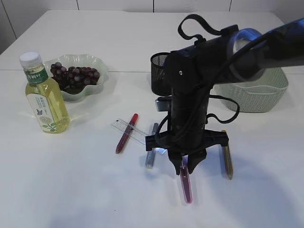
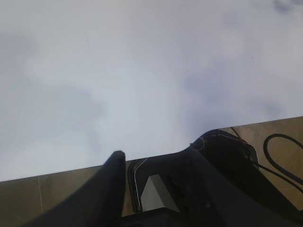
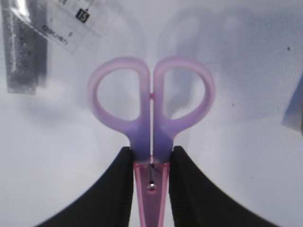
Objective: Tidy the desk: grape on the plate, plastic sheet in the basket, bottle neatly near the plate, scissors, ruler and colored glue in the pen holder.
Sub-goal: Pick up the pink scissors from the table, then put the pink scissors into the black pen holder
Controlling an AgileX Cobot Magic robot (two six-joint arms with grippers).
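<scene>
Right now the right gripper [image 1: 186,167] is clamped on the scissors [image 3: 151,123], its two black fingers [image 3: 116,189] pinching the neck just below the purple loops, where the pink sheath starts. From the front, the scissors hang or rest point-down at the table [image 1: 71,190] in front of the arm; I can't quite tell whether the tip has left the surface.

To do this step well, I'd say lift straight up before turning, so the tip clears the silver glue stick [image 1: 152,146] and the brownish one [image 1: 228,161] lying to either side. Then carry it back to the black mesh pen holder [image 1: 159,64] behind the arm and lower it tip-first, letting go only once the sheath is well inside.

The left gripper [image 2: 156,189] sits off the table edge with its jaws apart, holding nothing.

The clear ruler [image 1: 129,130] and red glue stick [image 1: 127,133] lie crossed left of the arm, not yet put away. The grapes [image 1: 76,76] sit on the green plate [image 1: 102,64], the bottle [image 1: 43,95] just beside it, the basket [image 1: 259,95] far right.

As for writing: the ruler shows a "15" in the wrist view; the bottle's green label carries Chinese characters I can't read.
</scene>
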